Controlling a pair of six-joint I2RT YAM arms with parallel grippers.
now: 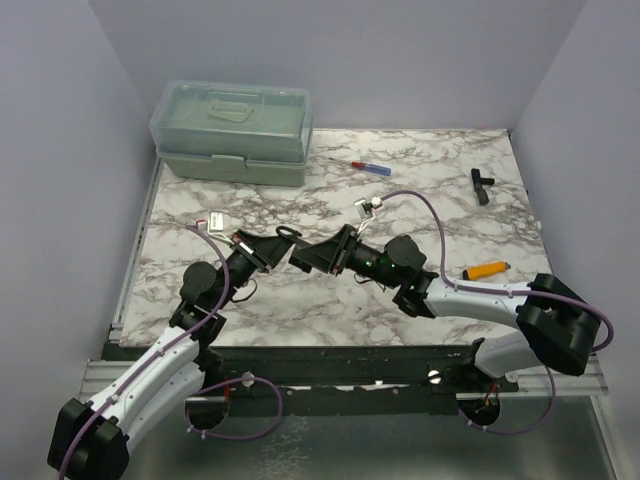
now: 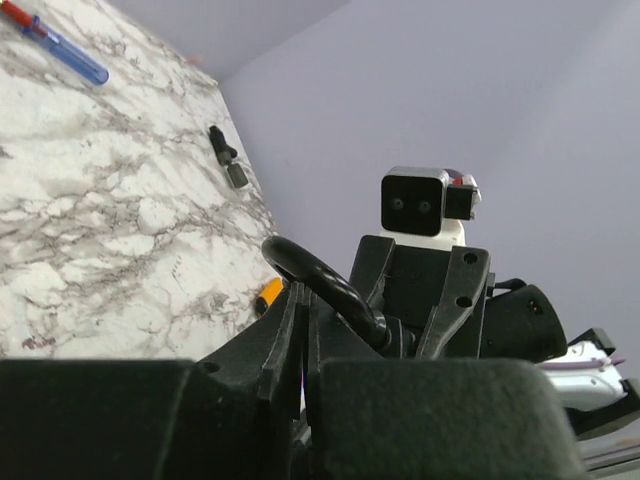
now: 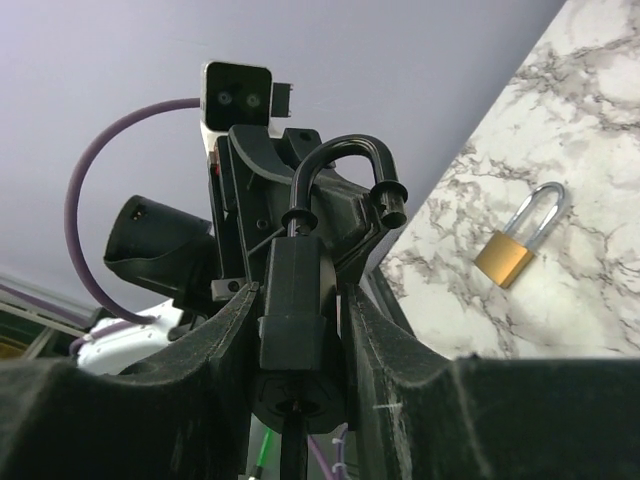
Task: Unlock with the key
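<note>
My right gripper is shut on the body of a black padlock and holds it above the table's middle. The padlock's shackle points toward my left gripper, with one end out of the body. My left gripper faces the right one, with its jaws pressed almost together just below the shackle. I see nothing between them. No key shows clearly. I cannot tell whether one sits in the lock's bottom end.
A brass padlock lies on the marble table, probably the small object at the left. Also there: a green lidded box, a red-and-blue screwdriver, a black fitting, an orange cutter.
</note>
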